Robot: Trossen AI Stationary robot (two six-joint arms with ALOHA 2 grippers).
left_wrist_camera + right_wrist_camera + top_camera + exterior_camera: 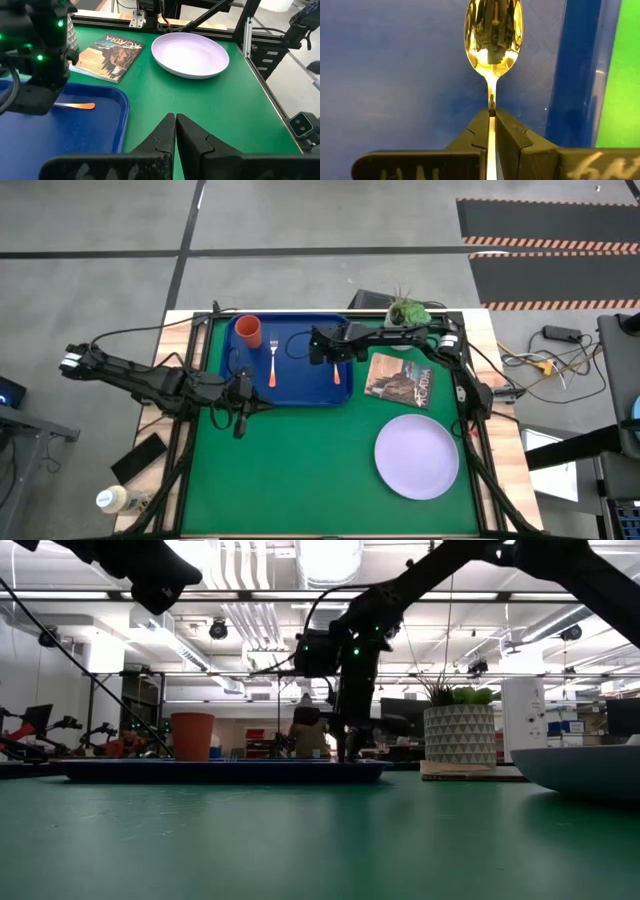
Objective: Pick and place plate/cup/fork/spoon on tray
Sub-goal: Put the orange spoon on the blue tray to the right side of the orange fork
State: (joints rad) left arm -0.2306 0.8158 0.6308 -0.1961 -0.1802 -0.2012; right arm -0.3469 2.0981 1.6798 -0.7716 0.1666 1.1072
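**Spoon clamped over the tray, plate alone on the mat**

Nearest the overhead camera are the two dark arms. On the left, the left gripper hangs over the green mat just below the tray's near-left corner; its fingers are pressed together with nothing between them.

Next along, the dark blue tray lies at the far side of the mat. The orange-red cup stands upright in its far-left corner. The fork lies flat on the tray floor just right of the cup, tines pointing to the far side, orange handle toward the near rim.

Further right, the right gripper reaches in over the tray's right half. Its fingers are clamped on the neck of the spoon, the gold bowl sticking out beyond the fingertips above the blue tray floor, close to the raised right rim. Whether the spoon touches the tray cannot be told.

Right of the tray a book lies on the mat, with a potted plant beyond it at the table's far edge. The lavender plate sits on the mat at the near right, well apart from the tray.
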